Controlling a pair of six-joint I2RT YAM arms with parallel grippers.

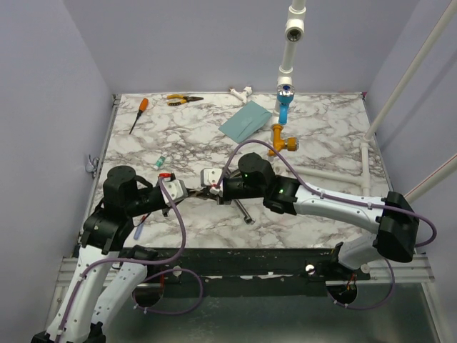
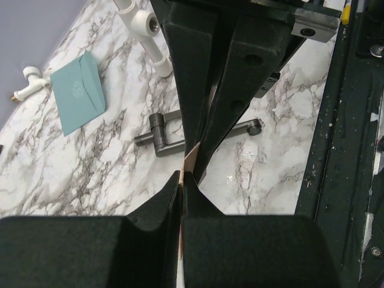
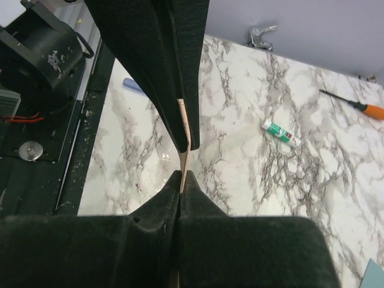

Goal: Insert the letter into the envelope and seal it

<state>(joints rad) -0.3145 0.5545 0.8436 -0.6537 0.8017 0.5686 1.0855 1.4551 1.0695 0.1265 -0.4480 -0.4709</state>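
Note:
The letter (image 1: pixel 203 191) is a thin tan sheet held edge-on above the table's near middle, pinched from both sides. My left gripper (image 2: pixel 182 175) is shut on its near edge, with tan paper (image 2: pixel 191 159) showing just past the tips. Facing it tip to tip, my right gripper (image 3: pixel 182 174) is shut on the other end of the letter (image 3: pixel 184 129). In the top view the left gripper (image 1: pixel 194 191) and right gripper (image 1: pixel 213 191) meet. The teal envelope (image 1: pixel 245 121) lies flat at the far middle of the table, also seen in the left wrist view (image 2: pixel 77 93).
A dark metal T-handle (image 2: pixel 180 133) lies on the marble under the grippers. A glue stick (image 1: pixel 161 161) lies to the left, a screwdriver (image 1: pixel 138 114) and pliers (image 1: pixel 182 100) at the far left. Blue and orange pipe fittings (image 1: pixel 283 128) stand right of the envelope.

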